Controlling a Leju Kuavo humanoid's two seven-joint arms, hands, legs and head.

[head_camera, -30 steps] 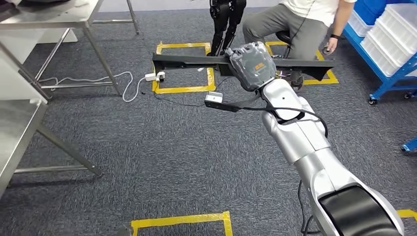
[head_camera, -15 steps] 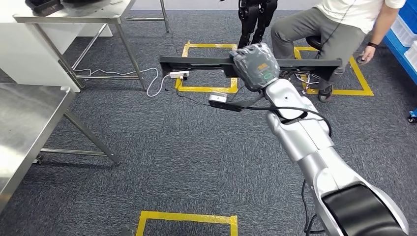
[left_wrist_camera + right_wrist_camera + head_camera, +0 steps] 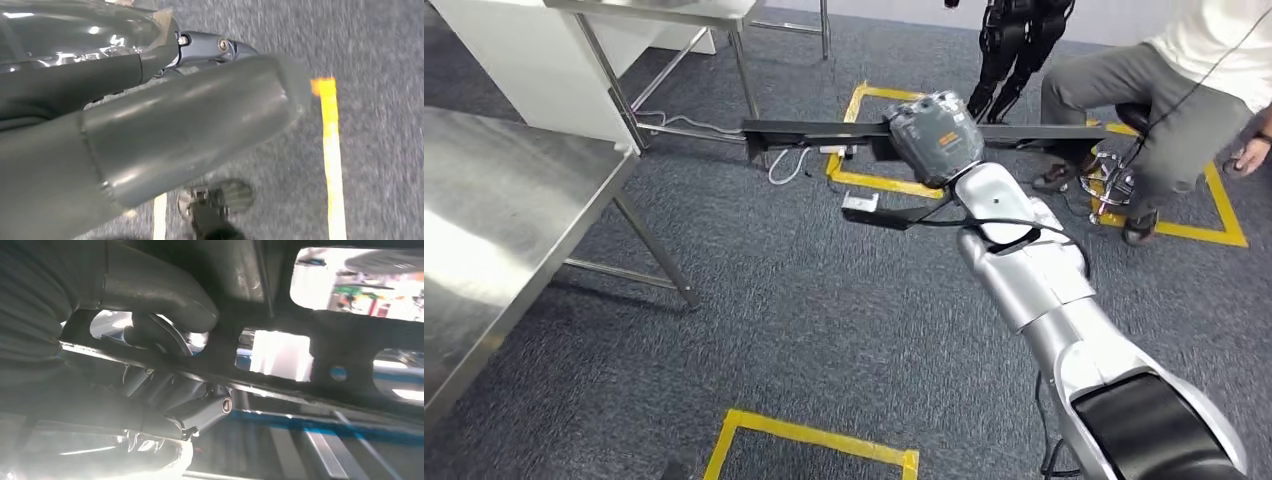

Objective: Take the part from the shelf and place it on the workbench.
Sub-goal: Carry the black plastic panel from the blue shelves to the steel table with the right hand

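At the left of the head view a steel table (image 3: 514, 220) with slanted legs is seen, and behind it a second steel table (image 3: 674, 10) stands beside a white wall panel. A white cable and a power strip (image 3: 832, 151) lie on the grey carpet (image 3: 754, 330) near yellow tape squares (image 3: 879, 180); another yellow tape corner (image 3: 814, 440) is marked close to the lower edge.

In the middle, the part (image 3: 814, 131), a long black flat bar, is held level above the carpet, well apart from both tables. It is gripped near its middle by the right hand (image 3: 934, 135), which is wrapped in a grey cover. In the right wrist view the thumb (image 3: 160, 287) and the darker fingers (image 3: 150, 337) are closed around the part (image 3: 310, 330), whose rectangular cut-outs are lit from behind. A small white box (image 3: 860, 203) is fixed under the wrist on a black bracket, and a black cable runs along the silver right arm (image 3: 1044, 290).

At the right, a seated person (image 3: 1164, 110) in grey trousers is seen, and dark robot legs (image 3: 1014, 40) stand further back.

In the left wrist view the left hand (image 3: 150, 130) is shown close and blurred over carpet with a yellow line (image 3: 330, 150); whether its fingers are apart or together cannot be told.
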